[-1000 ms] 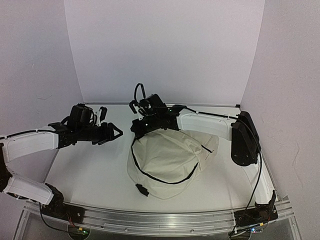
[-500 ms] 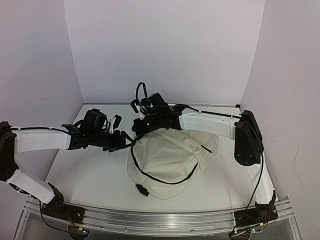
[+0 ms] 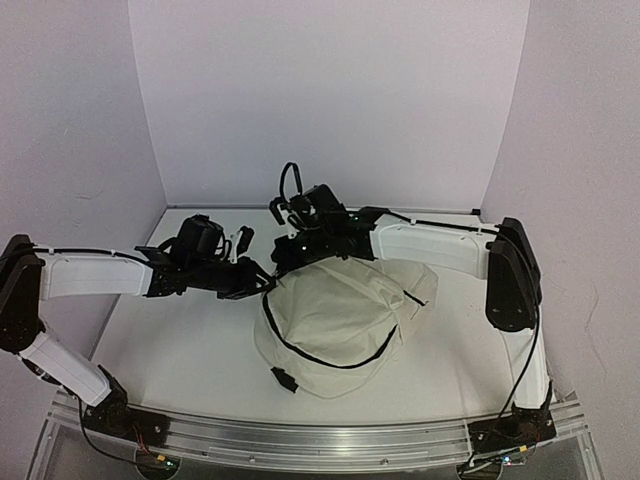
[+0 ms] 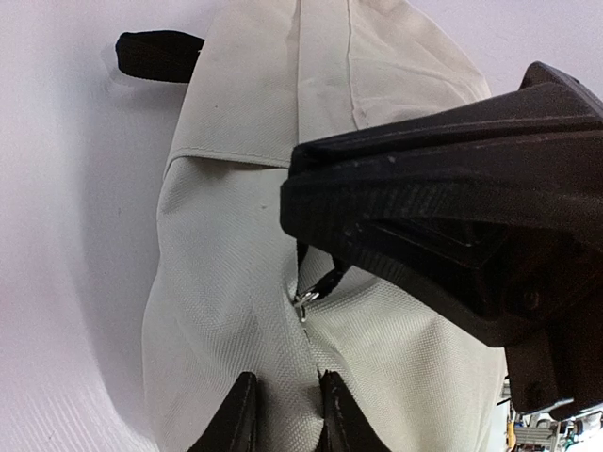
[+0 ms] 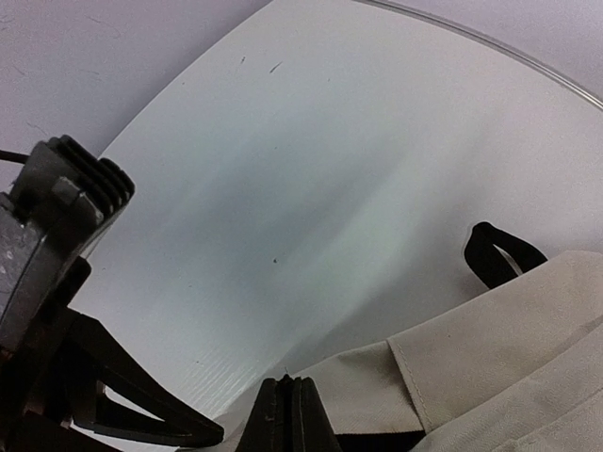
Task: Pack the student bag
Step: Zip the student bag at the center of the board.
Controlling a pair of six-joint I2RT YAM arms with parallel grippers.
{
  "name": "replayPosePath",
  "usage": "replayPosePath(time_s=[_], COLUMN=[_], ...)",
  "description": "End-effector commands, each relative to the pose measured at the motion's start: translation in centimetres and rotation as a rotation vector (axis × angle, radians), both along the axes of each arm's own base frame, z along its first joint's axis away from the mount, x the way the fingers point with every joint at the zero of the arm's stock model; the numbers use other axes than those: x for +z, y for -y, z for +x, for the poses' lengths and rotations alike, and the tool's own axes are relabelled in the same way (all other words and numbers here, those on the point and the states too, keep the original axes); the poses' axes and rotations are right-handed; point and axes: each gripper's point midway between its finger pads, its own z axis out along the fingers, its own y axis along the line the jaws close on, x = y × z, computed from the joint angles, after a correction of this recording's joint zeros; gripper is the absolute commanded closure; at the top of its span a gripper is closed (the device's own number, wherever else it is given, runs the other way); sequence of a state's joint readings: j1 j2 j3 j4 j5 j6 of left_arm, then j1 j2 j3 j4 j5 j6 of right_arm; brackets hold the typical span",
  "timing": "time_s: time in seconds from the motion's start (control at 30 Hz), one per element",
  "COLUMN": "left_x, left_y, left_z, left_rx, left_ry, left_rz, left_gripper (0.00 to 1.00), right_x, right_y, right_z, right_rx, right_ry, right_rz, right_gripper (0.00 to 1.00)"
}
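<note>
The student bag (image 3: 335, 320), cream with black zips, lies in the middle of the table. My left gripper (image 3: 263, 287) is at its upper left corner. In the left wrist view its fingers (image 4: 237, 419) stand close together with a ridge of bag (image 4: 226, 254) fabric pinched between them, just below the metal zip ring (image 4: 303, 306). My right gripper (image 3: 287, 262) sits right above, shut. A black pull tab (image 4: 328, 281) runs from the ring up into its tips (image 4: 306, 202). In the right wrist view the right gripper (image 5: 290, 414) shows no gap, at the bag's (image 5: 509, 348) edge.
A black strap loop (image 5: 499, 254) sticks out from the bag's top edge. A second zip tab (image 3: 285, 380) lies at the bag's near left. White table (image 3: 170, 350) stretches left of the bag, with walls close on three sides.
My left arm has swung right, from well clear of the bag to its upper left corner, and its jaws have narrowed onto the fabric. The right gripper has stayed at the zip.
</note>
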State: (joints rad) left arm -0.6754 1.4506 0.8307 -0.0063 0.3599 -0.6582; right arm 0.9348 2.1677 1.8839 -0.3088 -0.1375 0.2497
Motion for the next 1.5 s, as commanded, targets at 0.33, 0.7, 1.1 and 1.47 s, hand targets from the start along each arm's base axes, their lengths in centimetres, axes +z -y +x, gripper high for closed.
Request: replayPosePath(time_s=[0.33, 0.7, 1.1, 1.47], left_x=[2.5, 1.9, 1.1, 0.3], left_y=[-0.4, -2.6, -3.8, -4.0], left_z=[0.4, 0.2, -0.2, -0.2], left_rx=[0.049, 0.137, 0.175, 0.179], left_ry=[0.063, 0.050, 0.030, 0.002], left_rz=[-0.021, 0.038, 0.079, 0.118], left_gripper=[1.00, 1.00, 1.00, 1.00], right_x=[5.9, 5.1, 4.7, 6.4], right_y=[4.1, 7.0, 11.0, 12.4], right_z=[1.7, 2.8, 5.4, 8.2], right_rx=[-0.264, -0.423, -0.583, -0.639], right_ry=[0.221, 0.259, 0.303, 0.401], right_rz=[-0.036, -0.094, -0.155, -0.224], right_gripper=[1.00, 1.00, 1.00, 1.00])
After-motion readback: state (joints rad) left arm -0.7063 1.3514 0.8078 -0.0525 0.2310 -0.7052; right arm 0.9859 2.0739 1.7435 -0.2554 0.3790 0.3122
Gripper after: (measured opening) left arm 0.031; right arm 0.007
